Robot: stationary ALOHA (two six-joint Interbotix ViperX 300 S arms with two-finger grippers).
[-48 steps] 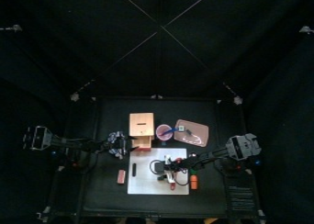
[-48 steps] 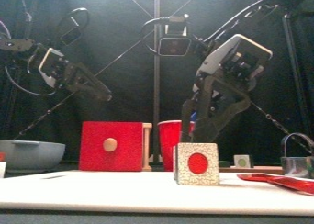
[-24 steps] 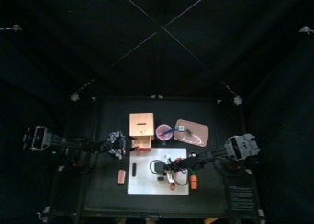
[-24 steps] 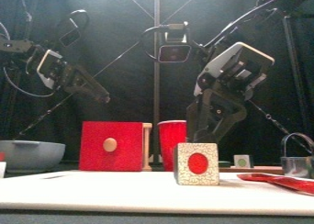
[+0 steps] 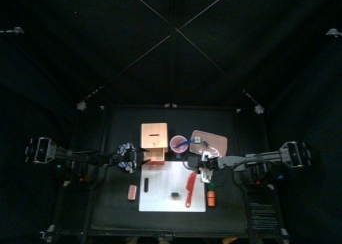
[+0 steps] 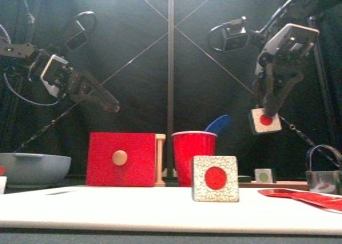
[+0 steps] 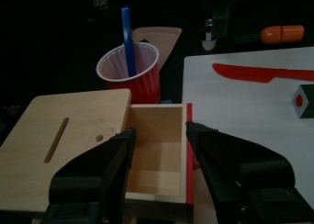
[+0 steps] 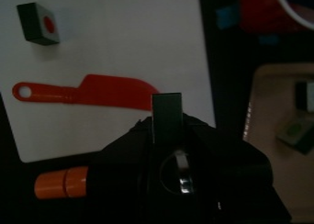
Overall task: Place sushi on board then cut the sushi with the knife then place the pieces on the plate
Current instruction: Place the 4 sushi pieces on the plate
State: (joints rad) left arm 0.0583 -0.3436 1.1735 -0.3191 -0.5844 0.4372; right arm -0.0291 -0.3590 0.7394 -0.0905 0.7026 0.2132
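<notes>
A: Sushi first: where is it?
B: One sushi piece (image 6: pixel 267 121) hangs in the air, clamped between the jaws of the right gripper (image 8: pixel 167 127). It is near the back right corner of the white board (image 8: pixel 110 136), close to the pink tray (image 6: pixel 301 196). A second piece (image 6: pixel 214 178) stands on the board, its red centre facing the front.
A: And the knives?
B: The red knife (image 8: pixel 86 87) lies flat on the board. The blue knife (image 7: pixel 125 30) stands in the red cup (image 6: pixel 195 156).
A: The other arm?
B: The left gripper (image 7: pixel 157 131) hovers over the wooden box (image 6: pixel 123 159), jaws apart, holding nothing.
A: Anything on the tray?
B: Two small dark things (image 8: pixel 295 131) show in the right wrist view. They may be sushi pieces, but it is too dim there to be sure.
</notes>
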